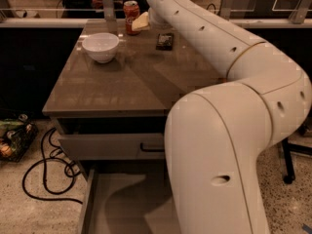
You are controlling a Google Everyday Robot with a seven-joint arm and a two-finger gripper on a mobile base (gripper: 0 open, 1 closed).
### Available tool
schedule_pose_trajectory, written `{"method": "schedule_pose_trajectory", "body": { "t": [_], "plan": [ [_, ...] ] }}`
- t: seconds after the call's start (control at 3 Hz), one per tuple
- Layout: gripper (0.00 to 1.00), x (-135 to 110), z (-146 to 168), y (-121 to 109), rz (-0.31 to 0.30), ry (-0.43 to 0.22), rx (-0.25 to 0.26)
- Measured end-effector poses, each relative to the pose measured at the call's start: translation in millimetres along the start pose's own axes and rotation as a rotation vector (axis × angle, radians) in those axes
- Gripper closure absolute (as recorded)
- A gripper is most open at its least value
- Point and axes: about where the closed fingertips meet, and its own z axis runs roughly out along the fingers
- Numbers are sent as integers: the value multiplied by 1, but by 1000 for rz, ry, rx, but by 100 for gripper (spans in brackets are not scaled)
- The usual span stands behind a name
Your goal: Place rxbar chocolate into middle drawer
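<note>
The rxbar chocolate is a small dark flat bar lying on the far part of the brown tabletop. My gripper is at the end of the large white arm, over the table's far edge. It sits between the red soda can and the bar, just above the bar and apart from it. The middle drawer is pulled open at the bottom of the view and shows a plain grey floor. The arm hides its right part.
A white bowl stands at the table's far left. The upper drawer with a black handle is slightly open. Black cables and a basket lie on the floor at left. My arm fills the right side.
</note>
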Motion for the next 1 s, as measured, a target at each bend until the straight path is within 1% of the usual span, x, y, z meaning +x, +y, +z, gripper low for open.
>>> {"method": "schedule_pose_trajectory", "body": {
  "t": [0.33, 0.67, 1.0],
  "plan": [
    [0, 8, 37, -3, -6, 27, 28],
    [0, 13, 60, -18, 4, 47, 47],
    [0, 11, 67, -38, 15, 50, 76]
  ]
}}
